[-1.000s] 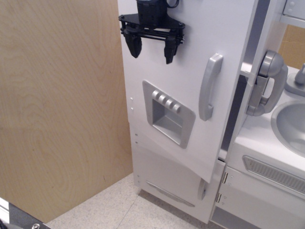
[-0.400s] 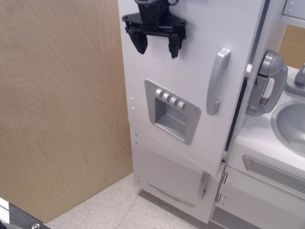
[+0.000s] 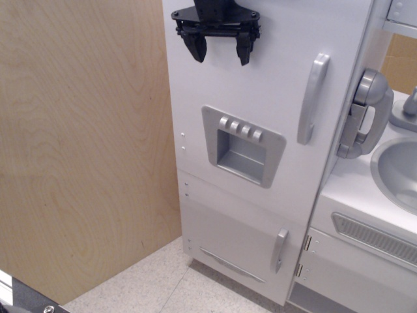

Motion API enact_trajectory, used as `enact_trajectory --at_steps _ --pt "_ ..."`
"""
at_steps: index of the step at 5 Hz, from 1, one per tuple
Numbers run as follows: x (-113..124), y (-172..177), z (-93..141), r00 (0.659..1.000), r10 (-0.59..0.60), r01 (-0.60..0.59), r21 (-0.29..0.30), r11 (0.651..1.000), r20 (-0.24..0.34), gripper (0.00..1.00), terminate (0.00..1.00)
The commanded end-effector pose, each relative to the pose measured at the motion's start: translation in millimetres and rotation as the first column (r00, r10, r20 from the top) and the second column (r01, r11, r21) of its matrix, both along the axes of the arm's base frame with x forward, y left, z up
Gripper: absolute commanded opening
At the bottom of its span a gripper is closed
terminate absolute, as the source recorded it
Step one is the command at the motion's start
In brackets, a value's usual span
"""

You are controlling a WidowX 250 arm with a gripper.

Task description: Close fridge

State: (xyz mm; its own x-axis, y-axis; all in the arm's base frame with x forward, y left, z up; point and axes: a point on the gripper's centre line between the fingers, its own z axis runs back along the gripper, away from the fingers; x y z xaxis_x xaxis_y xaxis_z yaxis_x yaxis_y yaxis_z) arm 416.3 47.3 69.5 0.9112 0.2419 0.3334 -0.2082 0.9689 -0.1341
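1. The fridge [image 3: 260,85] stood as a tall white cabinet at the middle of the view, between a plywood wall [image 3: 85,150] on one side and a toy sink counter [image 3: 371,195] on the other.
2. Its big door [image 3: 273,72] lay almost flat against the cabinet front, and no dark gap showed along its handle edge, so the closing looked nearly or fully done.
3. The gripper [image 3: 220,47] hung before the upper part of the door with its two black fingers [image 3: 196,47] spread apart and nothing between them.
4. It sat against or just off the door face; which one, the view did not settle. That spot suited pushing with the fingertips on the flat panel, since a push needs no grasp.
5. The grey vertical handle [image 3: 311,98] was well to the side of the gripper and untouched, as a pull would only have been needed for opening.
6. The dispenser panel [image 3: 242,145] with its four buttons lay below the gripper, clear of it.
7. The smaller lower door [image 3: 238,244] looked shut, with its short handle [image 3: 279,249] near the hinge side of the counter.
8. A grey phone handset [image 3: 365,114] hung just beside the door's edge, close enough that a swinging door had to clear it.
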Motion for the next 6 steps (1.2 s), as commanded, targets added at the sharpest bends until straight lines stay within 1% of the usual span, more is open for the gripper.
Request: enact_trajectory --at_steps 1,2,3,4,5,6 --pt "10 7 23 0.997 0.028 -0.029 0.002 1.000 0.074 1.00 0.00" --pt "-14 13 24 0.999 0.031 -0.031 -0.017 0.999 -0.022 1.00 0.00" --pt "-57 18 22 0.988 0.017 -0.021 -0.022 1.000 -0.155 1.00 0.00" --pt "-90 23 26 0.984 -0.032 0.025 -0.040 0.999 -0.176 1.00 0.00" --pt "-90 23 26 0.984 -0.032 0.025 -0.040 0.999 -0.176 1.00 0.00" --pt "-90 23 26 0.984 -0.032 0.025 -0.040 0.999 -0.176 1.00 1.00"
